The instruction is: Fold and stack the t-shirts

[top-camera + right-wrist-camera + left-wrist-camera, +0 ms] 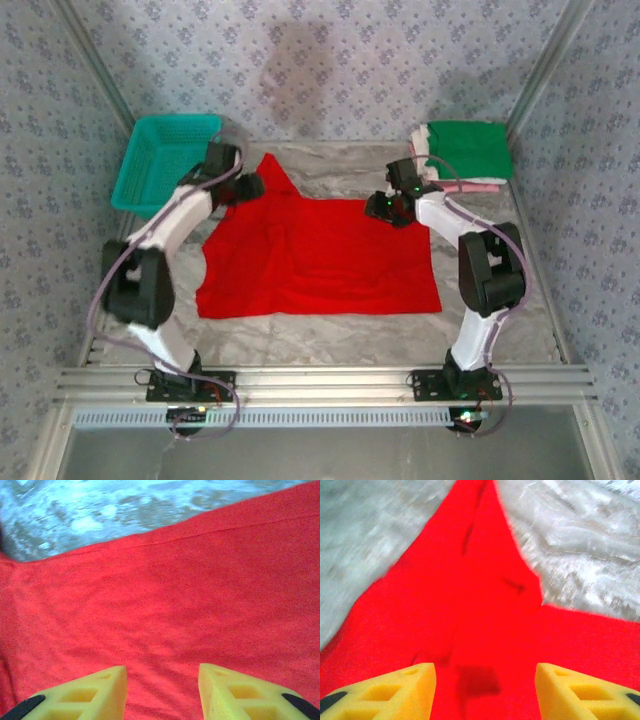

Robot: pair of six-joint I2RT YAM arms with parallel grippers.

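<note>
Red t-shirt [320, 255] spread flat mid-table, one sleeve poking toward far edge. Left gripper [250, 187] over that sleeve, right gripper [392, 207] over far right corner. Both pincers parted, nothing pinched, cloth apparently just beneath them. Folded stack [468, 148], green on top, far right. Risk: pincer snagging cloth on lift, rumpling layout. No readable writing or brand.

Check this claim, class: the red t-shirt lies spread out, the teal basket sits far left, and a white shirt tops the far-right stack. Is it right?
No. The top external view shows a green shirt topping that stack. The red t-shirt does lie spread out, and the teal basket sits far left.
</note>
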